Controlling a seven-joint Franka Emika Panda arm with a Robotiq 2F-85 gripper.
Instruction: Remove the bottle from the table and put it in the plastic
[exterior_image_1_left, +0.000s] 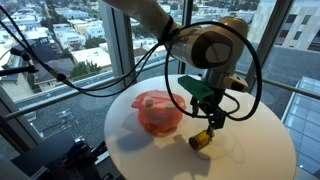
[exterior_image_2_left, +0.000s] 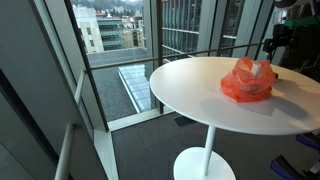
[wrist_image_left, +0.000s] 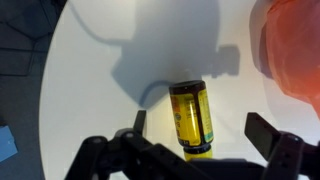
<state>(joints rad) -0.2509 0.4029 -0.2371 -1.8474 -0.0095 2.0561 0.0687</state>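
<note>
Hand (exterior_image_1_left: 211, 122) hangs over the desk (exterior_image_1_left: 250, 150) in an exterior view, its tips well above the bottle (exterior_image_1_left: 201, 140). The bottle looks to be lying on the desk, near the plastic (exterior_image_1_left: 157, 112) but outside it. Finger spread is unreadable here.

In an exterior view from farther off, the hand (exterior_image_2_left: 278, 45) is tiny at the frame edge, so I cannot tell its state. The plastic (exterior_image_2_left: 247, 82) sits on the desk (exterior_image_2_left: 200, 100); the bottle is not visible.

Wrist view: the hand (wrist_image_left: 198, 125) is spread wide with the bottle (wrist_image_left: 190, 115) below, between the fingers (wrist_image_left: 140, 122) in view, closer to one of them and clear of the other. No grip yet. The plastic (wrist_image_left: 295, 50) is off in the corner.

Judged progress: approach under way; grasp, lift, carry and drop remain.

Bottle: small glossy cylinder with an amber-yellow body, darker at the ends, red crinkly plastic much wider beside it. On its side it may roll.
</note>
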